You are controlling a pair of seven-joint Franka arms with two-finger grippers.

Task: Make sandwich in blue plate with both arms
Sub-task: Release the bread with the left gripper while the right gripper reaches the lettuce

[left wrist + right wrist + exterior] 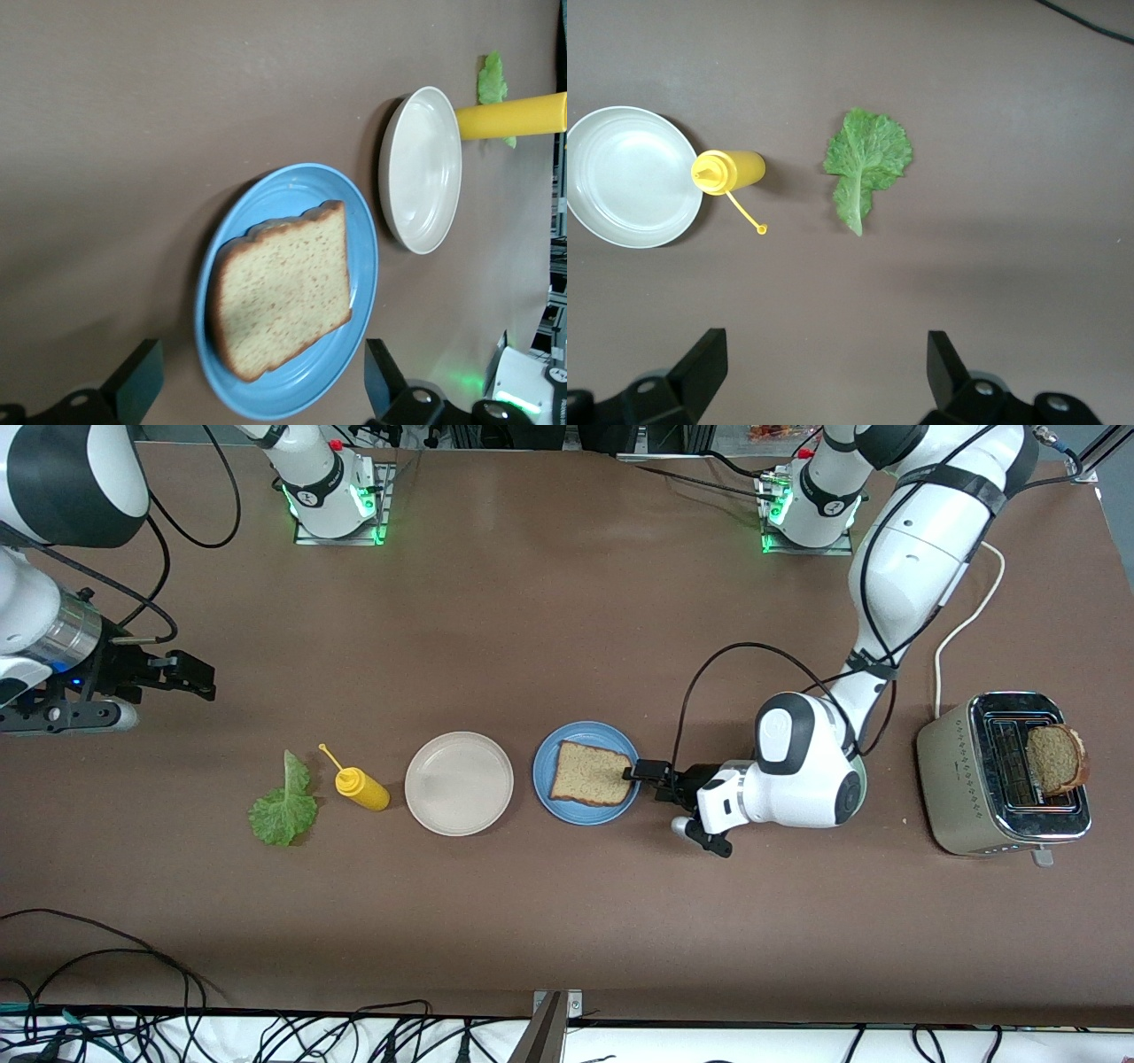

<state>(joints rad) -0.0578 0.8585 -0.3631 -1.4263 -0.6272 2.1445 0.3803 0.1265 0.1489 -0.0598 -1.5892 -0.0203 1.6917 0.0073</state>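
Observation:
A brown bread slice [591, 773] [282, 288] lies flat on the blue plate [545, 766] [266, 186]. My left gripper [640, 771] [261, 372] hovers low over the plate's rim at the side toward the left arm's end, open, nothing between its fingers. A second bread slice [1056, 759] stands in the toaster [974, 779]. The green lettuce leaf [283, 810] [866, 164] lies on the table toward the right arm's end. My right gripper [199, 677] [824, 354] hangs open and empty over bare table at that end.
A beige-white plate [459, 783] [425, 168] [629, 177] sits beside the blue one, toward the right arm's end. A yellow squeeze bottle [361, 788] [514, 115] [731, 170] lies between it and the lettuce. The toaster's white cord [961, 629] runs toward the left arm's base.

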